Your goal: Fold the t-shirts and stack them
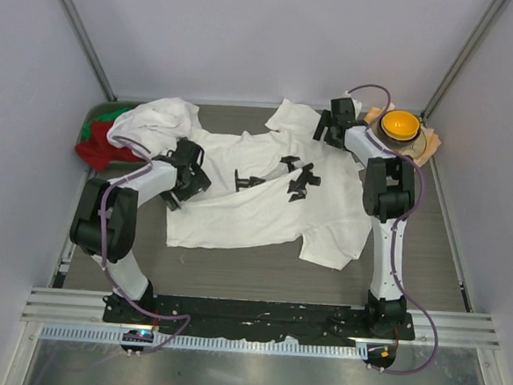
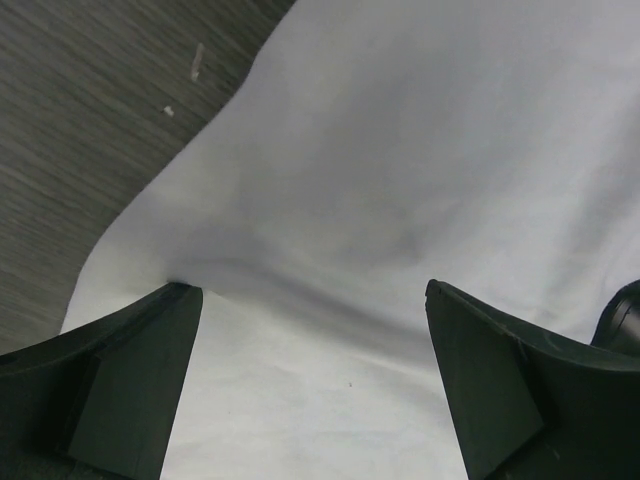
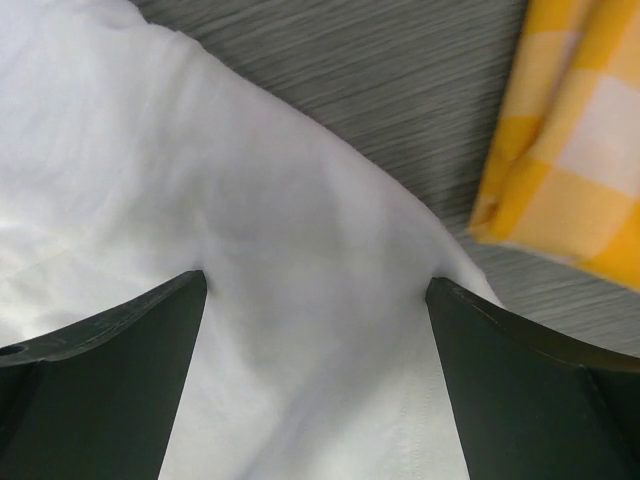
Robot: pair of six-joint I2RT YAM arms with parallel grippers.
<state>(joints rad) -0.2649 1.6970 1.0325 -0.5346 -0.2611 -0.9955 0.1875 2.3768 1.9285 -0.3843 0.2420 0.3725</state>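
A white t-shirt (image 1: 255,206) lies spread out flat in the middle of the table, with small black shapes (image 1: 300,180) on its chest. A second white t-shirt (image 1: 156,118) lies crumpled at the back left. My left gripper (image 1: 187,172) is open, with its fingers down on the spread shirt's left side (image 2: 400,180) near its edge; the left wrist view (image 2: 310,290) shows cloth between the jaws. My right gripper (image 1: 331,127) is open, with its fingers on the shirt's back right part (image 3: 300,230); the right wrist view (image 3: 315,280) shows a ridge of cloth between the jaws.
An orange bowl (image 1: 399,125) sits on a yellow-and-white checked cloth (image 1: 429,145) at the back right; the cloth also shows in the right wrist view (image 3: 570,150). Red and green garments (image 1: 100,139) lie at the back left. Grey walls enclose the table.
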